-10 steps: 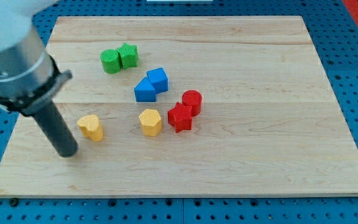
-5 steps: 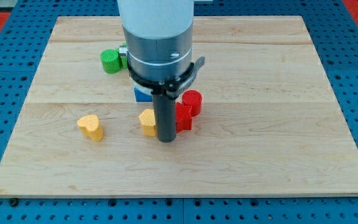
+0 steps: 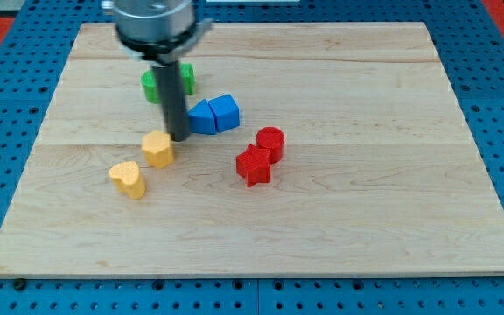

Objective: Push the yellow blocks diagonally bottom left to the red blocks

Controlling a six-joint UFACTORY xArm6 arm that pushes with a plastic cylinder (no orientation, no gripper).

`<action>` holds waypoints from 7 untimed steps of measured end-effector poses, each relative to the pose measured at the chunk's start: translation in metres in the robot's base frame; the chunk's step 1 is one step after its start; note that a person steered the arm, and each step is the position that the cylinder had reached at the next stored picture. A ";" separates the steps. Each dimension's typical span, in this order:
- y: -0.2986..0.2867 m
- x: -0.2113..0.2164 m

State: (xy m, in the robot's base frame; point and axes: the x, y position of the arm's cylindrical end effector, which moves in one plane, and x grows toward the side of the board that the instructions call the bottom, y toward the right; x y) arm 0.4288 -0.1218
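A yellow hexagonal block (image 3: 157, 149) lies left of the board's middle, with a yellow heart-shaped block (image 3: 128, 178) to its lower left. A red star-shaped block (image 3: 254, 165) and a red cylinder (image 3: 270, 142) touch each other right of the middle. My tip (image 3: 179, 136) stands just to the upper right of the yellow hexagonal block, at or very near its edge, and left of the blue blocks.
Two blue blocks (image 3: 213, 115) sit together just right of the rod. Two green blocks (image 3: 157, 84) lie behind the rod near the view's top, partly hidden by it. The wooden board (image 3: 366, 219) rests on a blue pegboard surface.
The rod swept from the left to between the yellow hexagon and red star, then to the hexagon's upper right. The hexagon has moved left and up, away from the red blocks.
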 end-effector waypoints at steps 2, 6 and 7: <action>-0.013 0.001; 0.001 0.025; 0.045 0.057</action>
